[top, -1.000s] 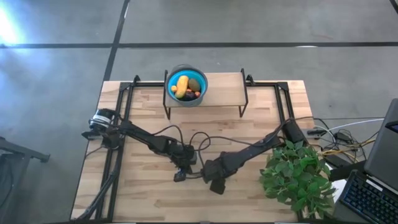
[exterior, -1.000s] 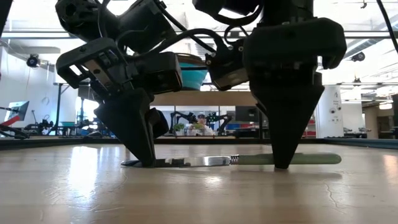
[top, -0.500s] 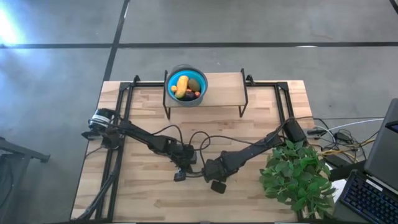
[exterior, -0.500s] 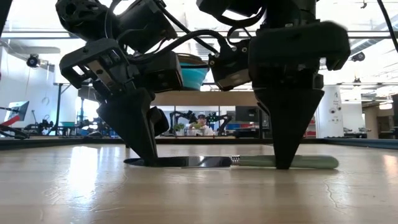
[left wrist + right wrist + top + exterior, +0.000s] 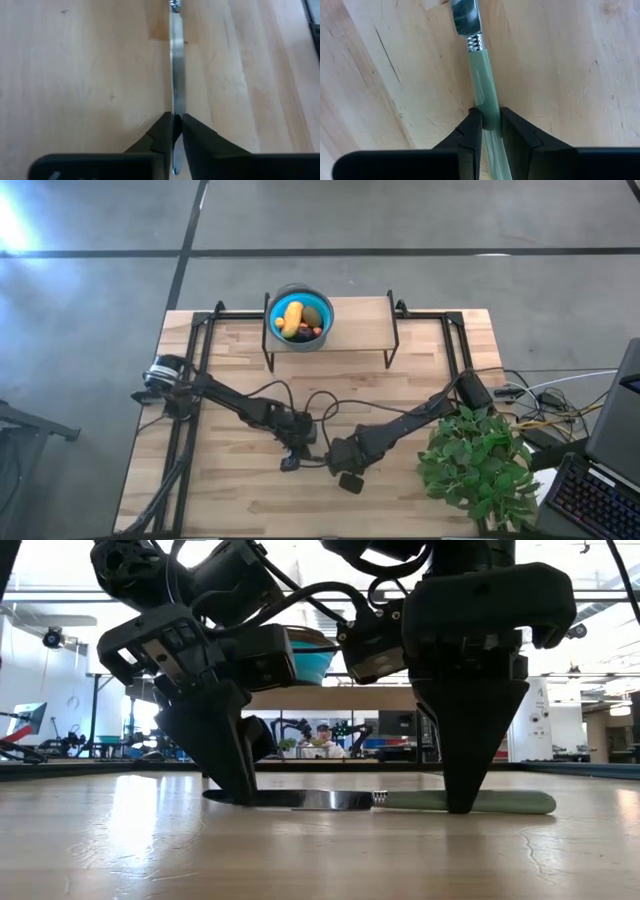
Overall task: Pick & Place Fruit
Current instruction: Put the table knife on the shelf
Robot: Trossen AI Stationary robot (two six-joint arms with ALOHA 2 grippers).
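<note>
Both tools pinch a knife [image 5: 380, 800] lying flat on the surface [image 5: 240, 500], left tool [image 5: 173, 131] on its blade, right tool [image 5: 489, 127] on its green handle, seemingly to pass it over, while the fruit [image 5: 296, 320] sits in the blue bowl [image 5: 274, 310] on the far rack.

Bowl: the round blue bowl with grey rim [image 5: 300, 321] stands on a low black-legged wooden shelf [image 5: 355, 325] at the far middle of the light wooden desk [image 5: 230, 500].
Fruit: the small fruit pieces [image 5: 299, 320] lie inside the bowl.
Knife: the slim green-handled metal knife [image 5: 385, 800] lies flat on the desk near its front middle — blade toward the left arm, handle toward the right.
Left gripper [image 5: 237, 798]: on the blade end, jaws either side of the blade.
Right gripper [image 5: 460, 806]: on the handle, jaws either side of it.
Plant: a leafy green plant [image 5: 478, 463] sits at the desk's right front — beside the right arm.
</note>
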